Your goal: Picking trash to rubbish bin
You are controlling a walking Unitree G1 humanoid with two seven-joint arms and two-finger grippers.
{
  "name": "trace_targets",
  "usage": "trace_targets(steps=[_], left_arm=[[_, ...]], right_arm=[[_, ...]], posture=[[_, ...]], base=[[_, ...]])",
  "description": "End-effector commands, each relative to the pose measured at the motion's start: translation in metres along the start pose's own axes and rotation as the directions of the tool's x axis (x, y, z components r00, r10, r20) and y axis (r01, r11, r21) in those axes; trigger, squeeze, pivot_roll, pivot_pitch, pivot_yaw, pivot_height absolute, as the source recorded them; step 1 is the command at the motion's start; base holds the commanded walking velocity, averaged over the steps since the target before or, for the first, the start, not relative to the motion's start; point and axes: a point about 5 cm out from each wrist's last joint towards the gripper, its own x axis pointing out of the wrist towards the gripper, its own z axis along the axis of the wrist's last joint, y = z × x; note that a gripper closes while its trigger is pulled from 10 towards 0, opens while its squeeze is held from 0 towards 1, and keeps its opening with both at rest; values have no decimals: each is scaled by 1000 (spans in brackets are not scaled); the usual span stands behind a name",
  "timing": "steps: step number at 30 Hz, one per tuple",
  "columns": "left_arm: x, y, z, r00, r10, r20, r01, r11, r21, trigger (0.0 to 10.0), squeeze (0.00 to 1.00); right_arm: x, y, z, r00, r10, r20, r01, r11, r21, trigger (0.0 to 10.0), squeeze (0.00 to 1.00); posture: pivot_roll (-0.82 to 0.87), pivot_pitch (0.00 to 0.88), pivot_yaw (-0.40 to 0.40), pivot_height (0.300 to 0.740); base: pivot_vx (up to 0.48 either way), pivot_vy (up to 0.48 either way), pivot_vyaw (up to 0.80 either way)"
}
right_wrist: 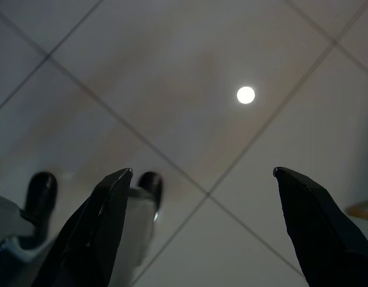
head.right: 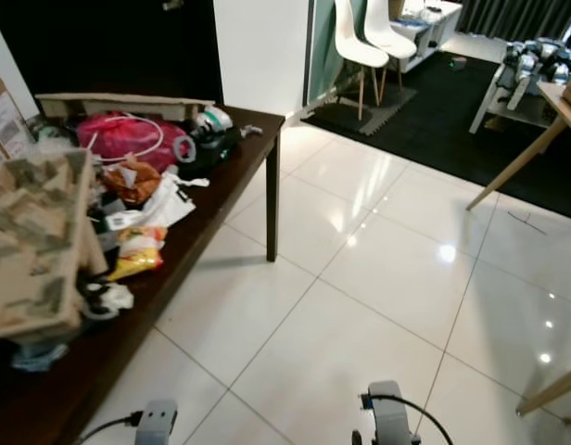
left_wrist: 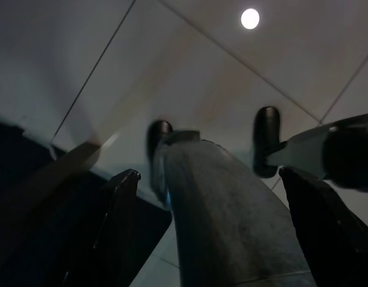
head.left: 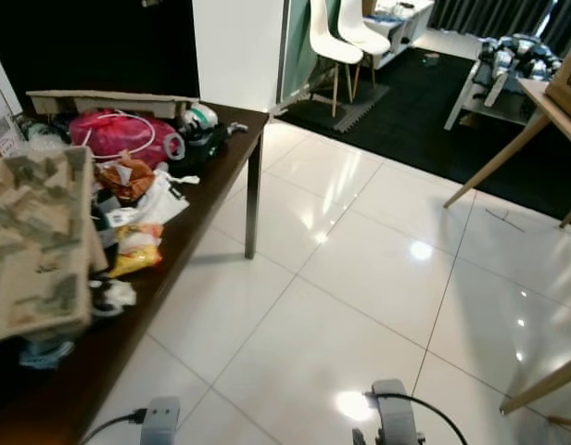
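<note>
While both arms hang low beside the robot's legs, the left tool [left_wrist: 211, 179] points down at the white tiled floor [head.left: 360, 278], its two black fingers [left_wrist: 118, 221] set wide apart with nothing between them, and the robot's own grey leg and dark feet show past them. The right tool [right_wrist: 202, 179] likewise faces the floor tiles, its fingers [right_wrist: 97, 227] spread wide and empty, a bright ceiling-light reflection on the tile beyond. Along the robot's left runs a long dark tabletop [head.left: 221, 158] heaped with trash: a yellow and orange snack wrapper [head.left: 137, 250] near the front edge, a white plastic bag [head.left: 160, 199] just behind it, an orange-brown crumpled packet [head.left: 126, 176] further back, and a pink bag [head.left: 114, 133] with a white cord looped on it near the far end. A flat cardboard piece [head.left: 109, 100] lies behind the pink bag, and a large moulded cardboard tray [head.left: 35, 241] sits on the near part of the tabletop. Two white chairs [head.left: 346, 42] stand on a black mat [head.left: 425, 111] across the room, and a light wooden table leg [head.left: 494, 162] crosses at the far right.
</note>
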Motion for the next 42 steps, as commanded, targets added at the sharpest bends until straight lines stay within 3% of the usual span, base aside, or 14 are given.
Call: trace_targets(steps=[1, 16, 42], left_arm=[[-1, 1, -4, 1000, 2, -14, -2, 1000, 5, 10000, 0], [-1, 2, -7, 1000, 10, -22, -10, 1000, 4, 10000, 0], [-1, 4, -5, 999, 32, -19, -32, 999, -16, 10000, 0]], right_arm=[[0, 3, -2, 1000, 8, -3, -8, 1000, 0, 10000, 0], [0, 3, -4, 1000, 12, -6, -12, 1000, 2, 10000, 0], [0, 8, -6, 999, 34, -9, -34, 999, -22, 10000, 0]], posture=[[4, 42, -22, 740], [0, 50, -19, 740], [18, 38, -21, 740]], base=[[247, -409, 0], [243, -381, 0], [0, 0, 0]])
